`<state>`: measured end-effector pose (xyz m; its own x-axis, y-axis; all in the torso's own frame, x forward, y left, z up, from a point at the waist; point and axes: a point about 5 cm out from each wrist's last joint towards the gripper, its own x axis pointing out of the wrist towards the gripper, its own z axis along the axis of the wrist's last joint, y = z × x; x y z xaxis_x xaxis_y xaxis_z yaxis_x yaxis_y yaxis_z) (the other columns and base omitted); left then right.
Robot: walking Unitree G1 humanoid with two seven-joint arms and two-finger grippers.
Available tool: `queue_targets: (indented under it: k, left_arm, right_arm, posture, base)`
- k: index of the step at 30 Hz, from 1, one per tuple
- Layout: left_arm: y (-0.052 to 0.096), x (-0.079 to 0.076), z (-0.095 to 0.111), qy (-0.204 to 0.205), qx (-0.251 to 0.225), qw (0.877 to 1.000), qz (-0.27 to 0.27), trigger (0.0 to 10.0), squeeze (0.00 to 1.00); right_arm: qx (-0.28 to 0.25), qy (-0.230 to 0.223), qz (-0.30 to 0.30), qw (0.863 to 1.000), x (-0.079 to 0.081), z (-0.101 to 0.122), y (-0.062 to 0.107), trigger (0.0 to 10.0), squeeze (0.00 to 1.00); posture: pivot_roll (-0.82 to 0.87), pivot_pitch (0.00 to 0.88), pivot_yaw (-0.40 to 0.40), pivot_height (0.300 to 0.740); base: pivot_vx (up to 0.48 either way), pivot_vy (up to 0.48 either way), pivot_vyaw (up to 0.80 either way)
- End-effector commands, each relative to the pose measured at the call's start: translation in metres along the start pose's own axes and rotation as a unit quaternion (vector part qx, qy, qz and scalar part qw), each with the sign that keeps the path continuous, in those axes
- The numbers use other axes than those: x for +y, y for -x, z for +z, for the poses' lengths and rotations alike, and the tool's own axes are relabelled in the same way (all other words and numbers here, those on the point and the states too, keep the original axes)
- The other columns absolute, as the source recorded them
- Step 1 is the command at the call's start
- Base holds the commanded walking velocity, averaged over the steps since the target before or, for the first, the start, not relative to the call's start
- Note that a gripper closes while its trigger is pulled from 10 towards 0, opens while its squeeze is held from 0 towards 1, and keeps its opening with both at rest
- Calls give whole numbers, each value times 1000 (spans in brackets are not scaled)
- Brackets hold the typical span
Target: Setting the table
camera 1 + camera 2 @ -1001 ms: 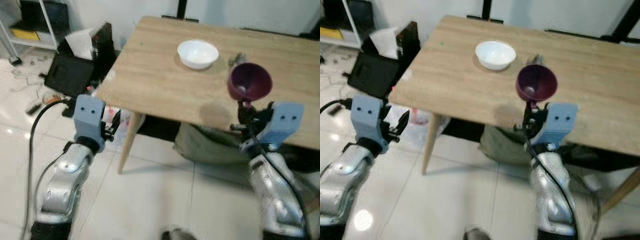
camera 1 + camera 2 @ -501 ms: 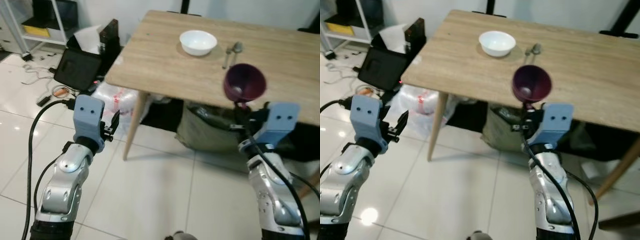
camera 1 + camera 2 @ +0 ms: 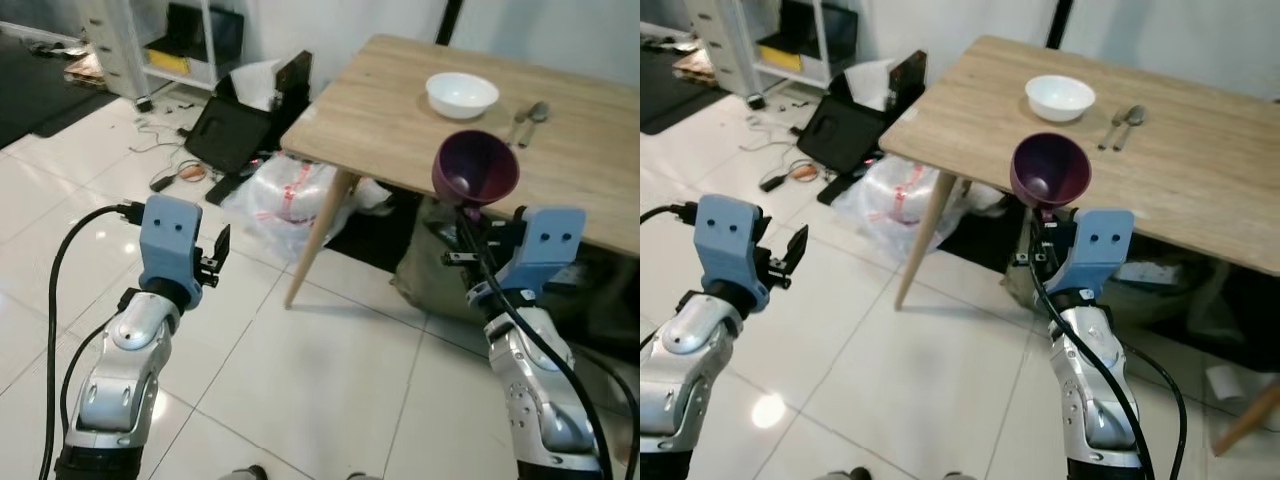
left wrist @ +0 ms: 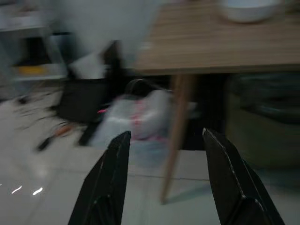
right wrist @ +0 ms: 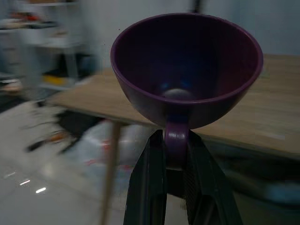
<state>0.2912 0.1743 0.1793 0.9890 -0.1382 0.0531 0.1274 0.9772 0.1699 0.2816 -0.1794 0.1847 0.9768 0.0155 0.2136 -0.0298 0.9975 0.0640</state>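
The purple cup point(image 5: 186, 75) stood upright above the right gripper point(image 5: 176, 154), whose fingers pinched only its small handle, short of the wooden table point(image 3: 1200, 170), so a jolt might have tipped it loose, while the left gripper point(image 4: 166, 178) hung spread and idle.

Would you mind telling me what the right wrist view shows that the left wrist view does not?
The right wrist view shows the purple cup, upright and apparently empty, its handle pinched by the right gripper. The left wrist view instead shows the left gripper open on nothing, the white bowl and a dark bag under the table. Both share the wooden table, its leg, the white plastic bag and the tiled floor.
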Motion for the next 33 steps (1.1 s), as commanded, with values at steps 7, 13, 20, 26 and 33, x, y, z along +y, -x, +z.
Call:
queue_targets:
  k: [7, 13, 20, 26, 33]
  left_arm:
    - [-2, -4, 0, -4, 2, 1000, -7, 10000, 0]
    - [-2, -4, -1, -5, 3, 1000, -10, 10000, 0]
    - [-2, -4, -1, -6, 3, 1000, -11, 10000, 0]
    - [4, -10, -11, -6, 20, 999, -37, 10000, 0]
    - [31, -13, -66, -9, 97, 995, -19, 10000, 0]
  right_arm:
    - [0, -5, -10, 1000, -4, -1, 1, 10000, 0]
    - [2, -9, -12, 1000, -5, -1, 1, 10000, 0]
    - [2, -10, -14, 1000, -5, -2, 1, 10000, 0]
    - [26, -4, -18, 1000, -10, -14, 8, 10000, 0]
    - [131, -19, 14, 991, -7, -73, 31, 10000, 0]
  posture:
    - [-105, 25, 27, 740]
    - [-105, 21, 31, 740]
    - [-106, 23, 32, 740]
    - [-109, 30, 33, 740]
    - [-111, 33, 30, 740]
  base:
    - [0, 0, -800]
    - [0, 0, -800]
    - [0, 0, -800]
    - [0, 0, -800]
    - [0, 0, -800]
